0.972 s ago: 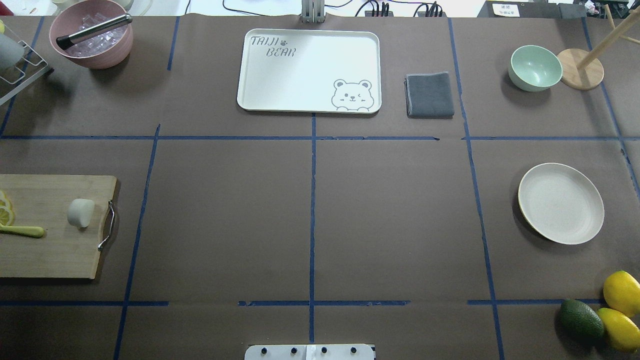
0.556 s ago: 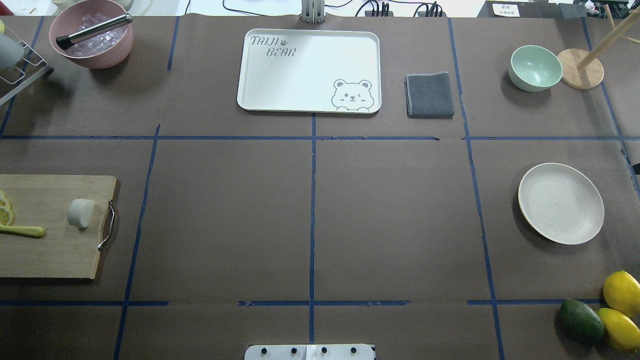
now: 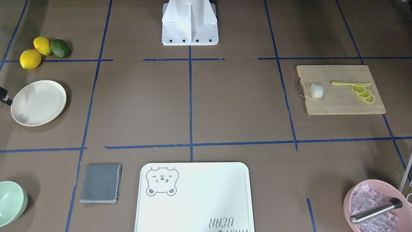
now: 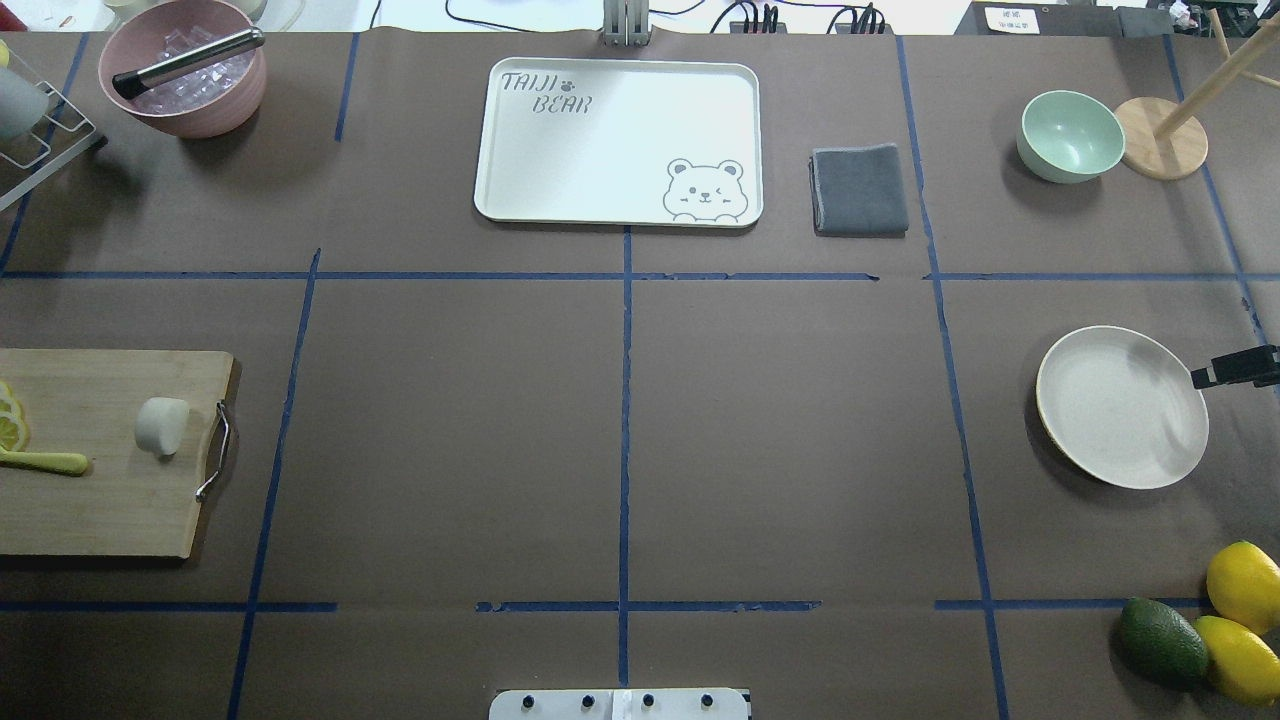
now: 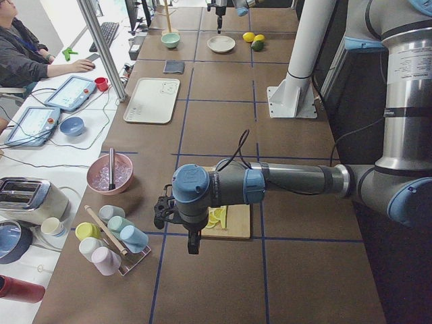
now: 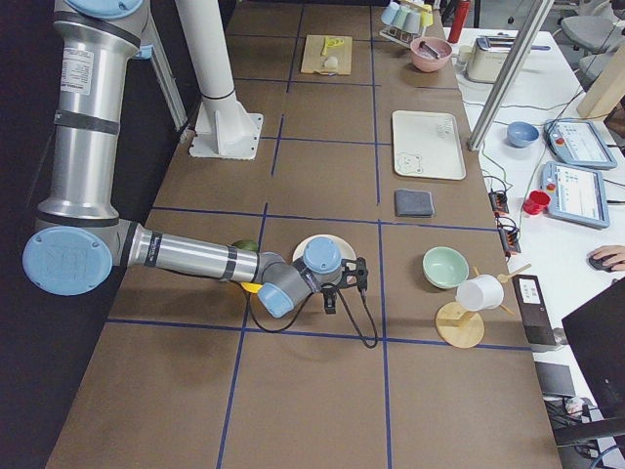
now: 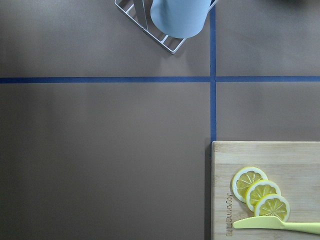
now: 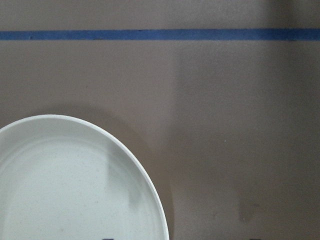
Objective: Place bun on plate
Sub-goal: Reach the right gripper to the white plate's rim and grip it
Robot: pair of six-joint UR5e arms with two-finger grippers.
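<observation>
The bun (image 4: 162,425) (image 3: 316,90), a small off-white lump, lies on the wooden cutting board (image 4: 110,510) at the table's left, near the board's metal handle. The cream plate (image 4: 1120,407) (image 3: 38,102) (image 8: 65,185) sits bare at the far right. My right gripper (image 6: 330,298) hovers at the plate's outer rim; a black part of it (image 4: 1240,367) reaches in from the right edge, and it is open, though I cannot tell whether its fingers are moving. My left gripper (image 5: 191,244) hangs beyond the board's outer end, away from the bun; it is open.
Lemon slices (image 7: 259,191) and a yellow knife (image 7: 280,225) share the board. A bear-print tray (image 4: 560,130), grey cloth (image 4: 860,190), mint bowl (image 4: 1070,135) and pink ice bowl (image 4: 185,70) line the far side. Two lemons and an avocado (image 4: 1162,640) lie near right.
A black part of the right gripper has come in from the overhead view's right edge up to the plate's rim. The bun and the plate have not moved.
</observation>
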